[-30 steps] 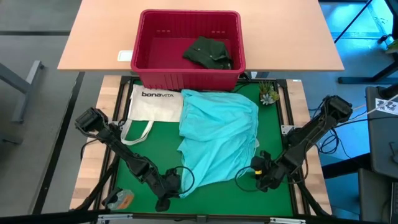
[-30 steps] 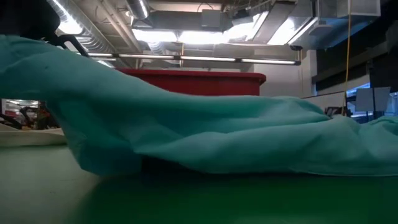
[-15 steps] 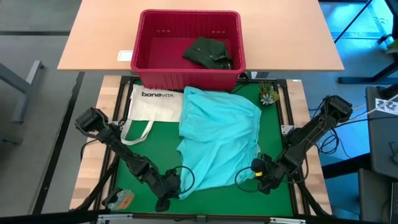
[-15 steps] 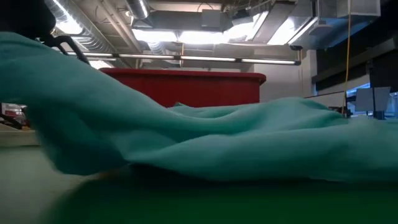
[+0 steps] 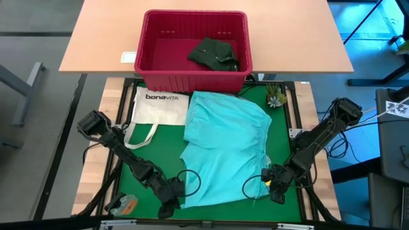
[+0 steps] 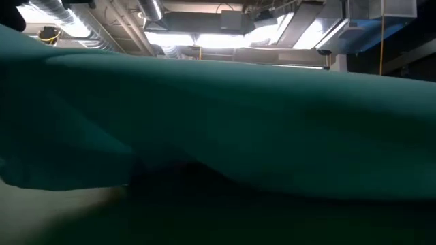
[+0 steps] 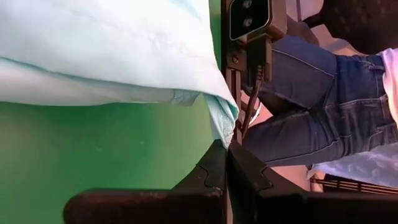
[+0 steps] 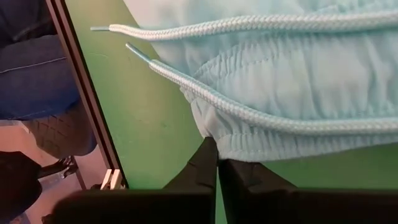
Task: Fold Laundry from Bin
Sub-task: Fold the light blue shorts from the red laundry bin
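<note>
Right hand (image 5: 271,190), at lower right of the high view, pinches the elastic waistband of the turquoise shorts (image 5: 223,150); left hand (image 5: 174,197), lower left, seems clamped on the opposite corner. Light, limp cloth will sag and drape, so corners are the best holds. Green surface (image 5: 160,156) lies open at left; red bin (image 5: 146,38) stands behind.

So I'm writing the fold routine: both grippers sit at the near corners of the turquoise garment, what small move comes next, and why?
Probably lift both corners together. The left gripper and right gripper are each shut on a near corner of the turquoise garment, whose near edge is held up off the green mat, ready to fold toward the bin.
</note>
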Controlling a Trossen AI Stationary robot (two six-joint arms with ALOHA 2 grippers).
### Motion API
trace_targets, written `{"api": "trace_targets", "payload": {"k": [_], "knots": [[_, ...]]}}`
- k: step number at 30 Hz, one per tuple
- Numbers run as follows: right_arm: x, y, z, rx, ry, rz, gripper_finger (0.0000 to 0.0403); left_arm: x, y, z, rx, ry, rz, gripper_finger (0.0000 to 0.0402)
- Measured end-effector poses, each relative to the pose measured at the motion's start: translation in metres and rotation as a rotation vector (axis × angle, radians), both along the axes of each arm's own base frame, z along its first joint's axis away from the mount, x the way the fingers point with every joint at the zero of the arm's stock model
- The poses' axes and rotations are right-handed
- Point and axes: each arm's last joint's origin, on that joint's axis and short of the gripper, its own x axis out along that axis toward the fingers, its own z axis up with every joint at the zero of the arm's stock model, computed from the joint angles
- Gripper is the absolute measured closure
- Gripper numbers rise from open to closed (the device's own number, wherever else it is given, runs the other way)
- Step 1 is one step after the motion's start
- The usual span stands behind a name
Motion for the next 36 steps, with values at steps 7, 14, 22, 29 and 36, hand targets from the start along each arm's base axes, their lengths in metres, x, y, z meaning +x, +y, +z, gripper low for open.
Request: {"api": "trace_targets", "payload": {"k": [7,14,22,29,36], "knots": [[-0.002,0.003,0.001,0.092,0.084,0.009,0.0399,0.000,-0.001,0.001,-0.058,0.051,0.046,0.0401],[0.001,0.008,0.005,0.206,0.091,0.058,0.0398,0.001,-0.002,0.002,-0.144,0.107,0.142,0.0401],[0.000,0.009,0.006,0.225,0.093,0.073,0.0398,0.003,0.002,0.001,-0.122,0.098,0.187,0.0353],[0.001,0.009,0.006,0.224,0.088,0.073,0.0398,0.002,0.004,-0.001,-0.019,0.040,0.206,0.0260],[0.001,0.009,0.006,0.221,0.083,0.069,0.0398,-0.002,-0.010,-0.009,0.138,-0.132,0.146,0.0230]]}}
